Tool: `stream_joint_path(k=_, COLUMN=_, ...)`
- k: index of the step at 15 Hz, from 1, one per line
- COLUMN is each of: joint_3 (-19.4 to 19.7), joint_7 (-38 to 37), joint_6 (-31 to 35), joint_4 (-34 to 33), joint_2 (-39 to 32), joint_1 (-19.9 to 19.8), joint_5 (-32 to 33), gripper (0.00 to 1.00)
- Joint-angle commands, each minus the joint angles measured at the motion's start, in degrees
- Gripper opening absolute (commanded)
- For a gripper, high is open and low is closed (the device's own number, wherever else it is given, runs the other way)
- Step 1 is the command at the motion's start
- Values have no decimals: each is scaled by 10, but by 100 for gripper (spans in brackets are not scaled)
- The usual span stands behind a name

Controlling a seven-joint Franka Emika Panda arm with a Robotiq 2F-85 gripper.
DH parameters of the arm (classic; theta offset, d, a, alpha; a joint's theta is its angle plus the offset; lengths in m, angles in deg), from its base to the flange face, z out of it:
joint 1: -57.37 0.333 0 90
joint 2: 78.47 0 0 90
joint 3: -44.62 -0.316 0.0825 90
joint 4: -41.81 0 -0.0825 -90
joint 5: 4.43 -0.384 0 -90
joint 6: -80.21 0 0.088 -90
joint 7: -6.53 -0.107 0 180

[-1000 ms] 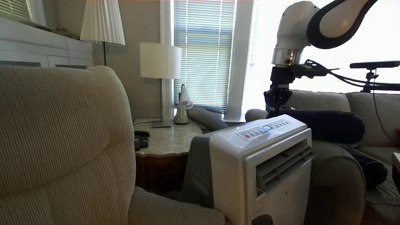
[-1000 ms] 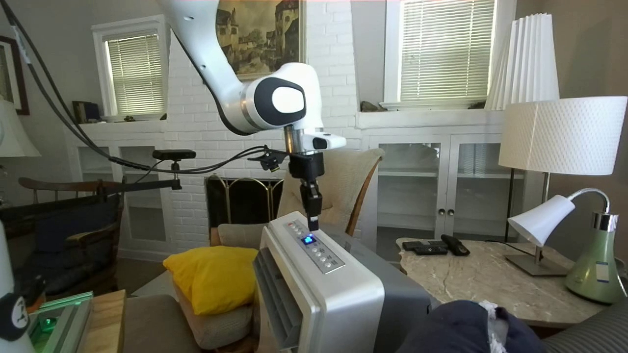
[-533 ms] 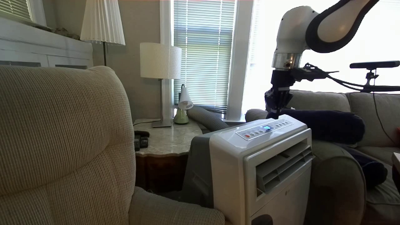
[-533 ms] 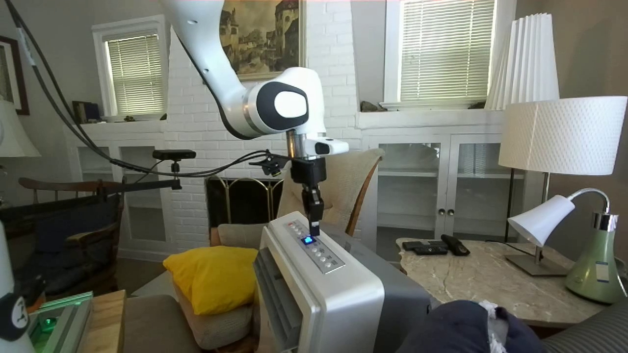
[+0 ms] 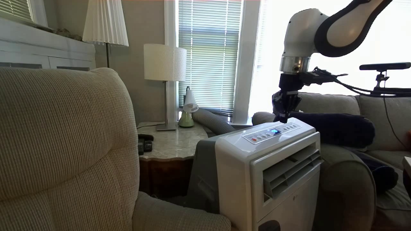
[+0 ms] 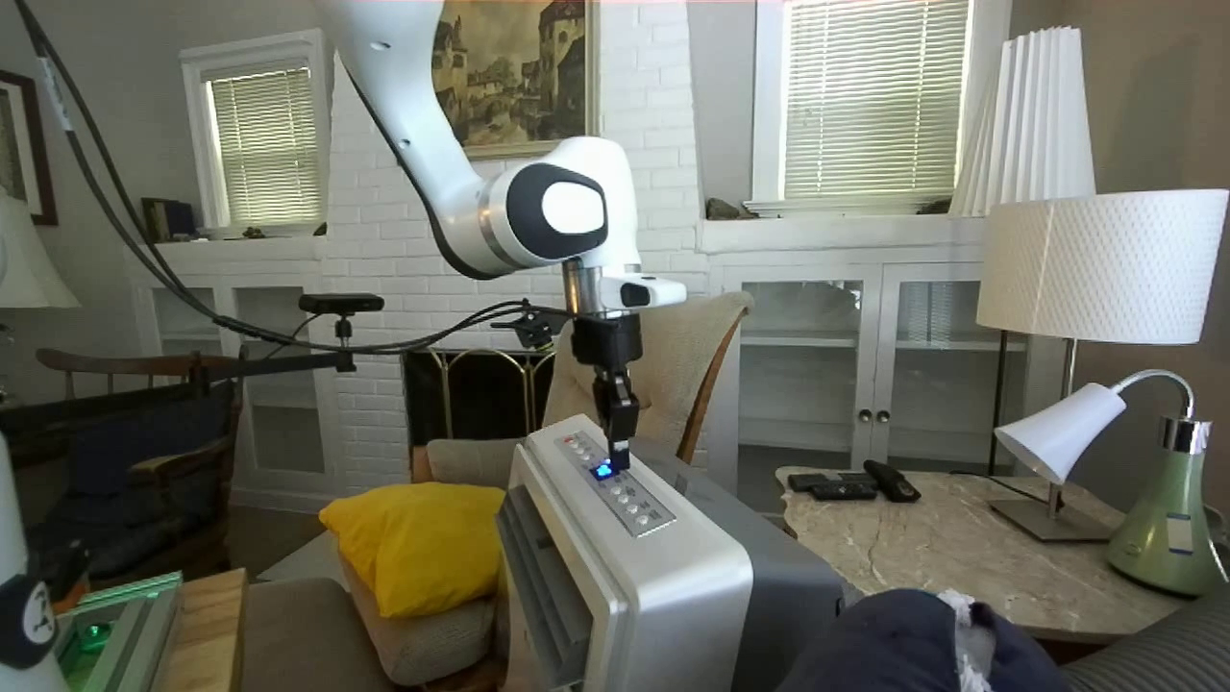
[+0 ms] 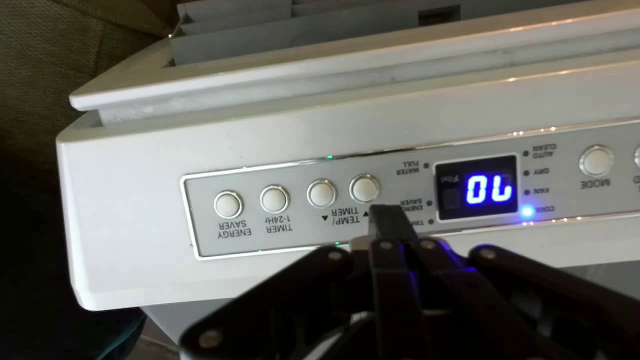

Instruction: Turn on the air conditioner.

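The white air conditioner (image 5: 236, 176) stands beside the armchair and also shows in an exterior view (image 6: 663, 567). Its sloped control panel has a lit blue display (image 7: 476, 187), upside down in the wrist view and reading 70. The COOL light (image 7: 527, 211) glows blue. A red button (image 6: 569, 438) sits at the panel's far end, outside the wrist view. My gripper (image 7: 392, 220) points down with its fingers together, holding nothing. Its tip is at the panel between the display and the TEMP/TIMER up button (image 7: 364, 189); I cannot tell whether it touches. It also shows in both exterior views (image 5: 283, 120) (image 6: 620, 461).
A beige armchair (image 5: 64, 138) is beside the unit. A marble-topped side table (image 5: 175, 141) with lamps and remotes is behind it. A grey sofa (image 5: 343, 173) with a dark bolster (image 5: 334, 128) lies on the other side. A yellow pillow (image 6: 418, 548) is in front.
The arm has lowered only slightly; the gripper's tip was already at the panel near the display. The display is lit throughout, and the fingers have closed.
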Motion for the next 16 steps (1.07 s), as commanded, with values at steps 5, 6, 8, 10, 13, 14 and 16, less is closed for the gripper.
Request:
stream_joint_path(k=5, joint_3=8, joint_7=-9, joint_6=-18, joint_4=4, joint_2=1, joint_1=13, joint_5=43, gripper=0)
stream_joint_path(k=6, joint_3=8, joint_7=-8, joint_6=-23, joint_4=4, joint_2=0, joint_1=13, joint_5=46, gripper=0)
stream_joint_path(k=8, joint_3=7, joint_7=-6, joint_6=-32, joint_4=4, joint_2=0, joint_1=13, joint_5=48, gripper=0)
stream_joint_path(k=10, joint_3=5, joint_7=-3, joint_6=-32, joint_4=5, joint_2=-1, joint_1=13, joint_5=46, gripper=0)
stream_joint_path(k=13, joint_3=4, joint_7=0, joint_6=-25, joint_4=6, joint_2=-2, joint_1=13, joint_5=42, gripper=0)
stream_joint_path(k=14, joint_3=3, joint_7=2, joint_6=-20, joint_4=7, joint_2=-2, joint_1=13, joint_5=41, gripper=0)
stream_joint_path(k=16, joint_3=3, joint_7=1, joint_6=-23, joint_4=6, joint_2=-3, joint_1=15, joint_5=41, gripper=0)
